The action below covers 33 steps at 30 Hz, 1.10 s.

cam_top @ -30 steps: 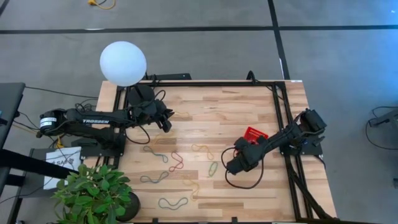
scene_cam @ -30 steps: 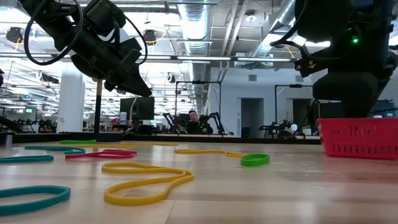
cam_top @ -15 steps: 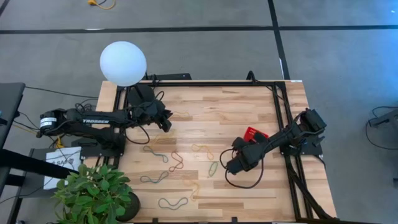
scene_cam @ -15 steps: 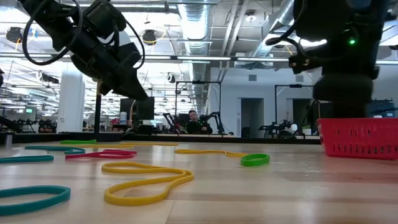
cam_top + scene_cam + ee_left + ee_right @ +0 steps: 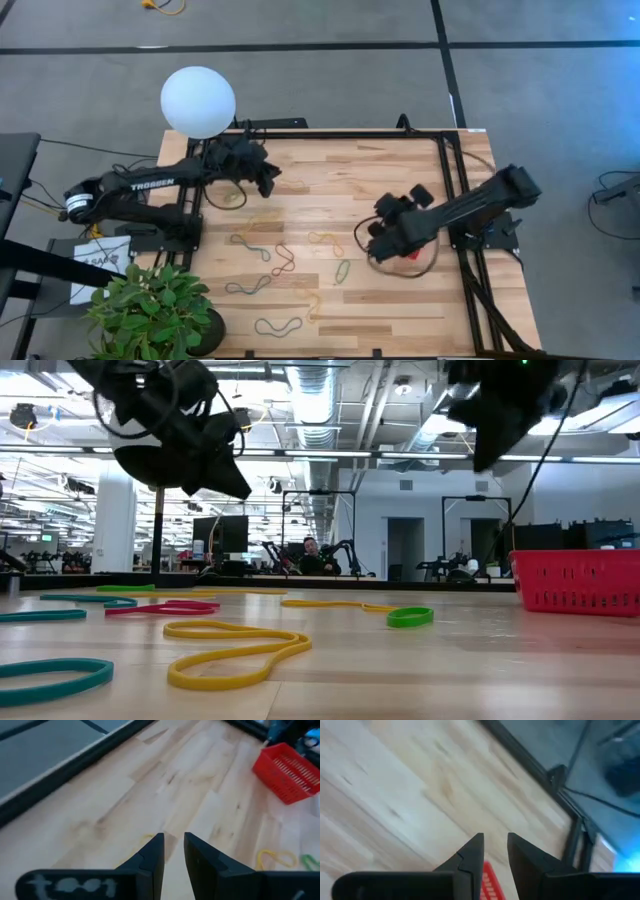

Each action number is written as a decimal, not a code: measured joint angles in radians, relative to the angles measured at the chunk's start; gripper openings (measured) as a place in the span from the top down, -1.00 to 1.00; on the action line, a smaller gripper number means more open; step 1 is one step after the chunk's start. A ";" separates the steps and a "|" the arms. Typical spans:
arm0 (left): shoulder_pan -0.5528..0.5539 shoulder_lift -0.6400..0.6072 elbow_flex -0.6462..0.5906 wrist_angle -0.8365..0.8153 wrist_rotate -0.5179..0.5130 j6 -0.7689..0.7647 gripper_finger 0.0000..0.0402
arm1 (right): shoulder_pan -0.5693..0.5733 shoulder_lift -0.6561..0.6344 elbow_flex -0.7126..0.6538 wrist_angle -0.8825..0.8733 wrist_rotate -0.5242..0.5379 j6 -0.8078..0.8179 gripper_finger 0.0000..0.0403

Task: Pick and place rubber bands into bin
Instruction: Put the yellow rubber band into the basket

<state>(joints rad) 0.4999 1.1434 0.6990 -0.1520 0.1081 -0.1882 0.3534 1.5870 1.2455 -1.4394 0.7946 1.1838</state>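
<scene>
Several rubber bands lie flat on the wooden table: a yellow one (image 5: pixel 325 240), a green one (image 5: pixel 342 270), a red one (image 5: pixel 283 262) and teal ones (image 5: pixel 248 287). In the low view the nearest are a yellow band (image 5: pixel 235 650) and a teal band (image 5: pixel 410 617). The red bin (image 5: pixel 575 582) stands on the table at the right; in the high view my right arm hides it. My right gripper (image 5: pixel 495 837) hovers above the bin (image 5: pixel 490 887), open by a narrow gap, nothing between its fingers. My left gripper (image 5: pixel 173 837) hangs in the air at the far left (image 5: pixel 268 178), also narrowly open and empty.
A white globe lamp (image 5: pixel 198 100) stands at the far left corner and a potted plant (image 5: pixel 150 310) at the near left. Black frame rails (image 5: pixel 460 200) run along the table's right side. A black cable loop (image 5: pixel 400 268) hangs under my right arm.
My right gripper has risen from the red bin, moved toward the far edge and tipped. My left gripper has risen a little and moved toward the far edge. Bands and bin have stayed put.
</scene>
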 joint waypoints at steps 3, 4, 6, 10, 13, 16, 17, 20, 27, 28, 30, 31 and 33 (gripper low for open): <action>0.012 0.047 0.053 -0.034 0.033 0.043 0.68 | -0.025 -0.131 -0.005 0.029 -0.009 -0.039 0.60; 0.013 0.068 0.058 -0.027 0.057 0.053 0.68 | -0.033 -0.178 -0.014 0.047 -0.018 -0.072 0.60; 0.013 0.118 0.058 -0.009 0.109 0.064 0.68 | -0.049 -0.264 -0.049 0.141 -0.032 -0.172 0.60; 0.011 0.233 0.058 -0.019 0.132 0.070 0.68 | -0.046 -0.394 -0.198 0.520 -0.041 -0.401 0.60; 0.012 0.318 0.057 0.028 0.135 0.095 0.68 | -0.049 -0.436 -0.340 0.784 -0.076 -0.508 0.60; 0.004 0.394 0.057 0.081 0.166 0.184 0.68 | -0.068 -0.453 -0.461 0.962 -0.094 -0.524 0.60; 0.002 0.419 0.058 0.091 0.169 0.210 0.68 | -0.072 -0.457 -0.497 1.009 -0.096 -0.517 0.60; -0.002 0.488 0.057 0.134 0.169 0.232 0.68 | -0.082 -0.456 -0.580 1.123 -0.101 -0.504 0.60; -0.003 0.585 0.057 0.246 0.139 0.223 0.68 | -0.079 -0.453 -0.646 1.216 -0.110 -0.496 0.59; -0.003 0.591 0.057 0.253 0.130 0.223 0.68 | -0.079 -0.453 -0.646 1.219 -0.115 -0.495 0.59; -0.003 0.594 0.057 0.251 0.127 0.224 0.68 | -0.079 -0.453 -0.646 1.217 -0.115 -0.495 0.59; -0.005 0.594 0.057 0.256 0.123 0.227 0.68 | -0.079 -0.453 -0.646 1.217 -0.116 -0.496 0.59; -0.012 0.594 0.057 0.266 0.113 0.237 0.68 | -0.079 -0.453 -0.646 1.216 -0.116 -0.503 0.59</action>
<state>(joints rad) 0.4882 1.7374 0.7563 0.1141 0.2215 0.0491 0.2741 1.1343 0.5991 -0.2234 0.6785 0.6811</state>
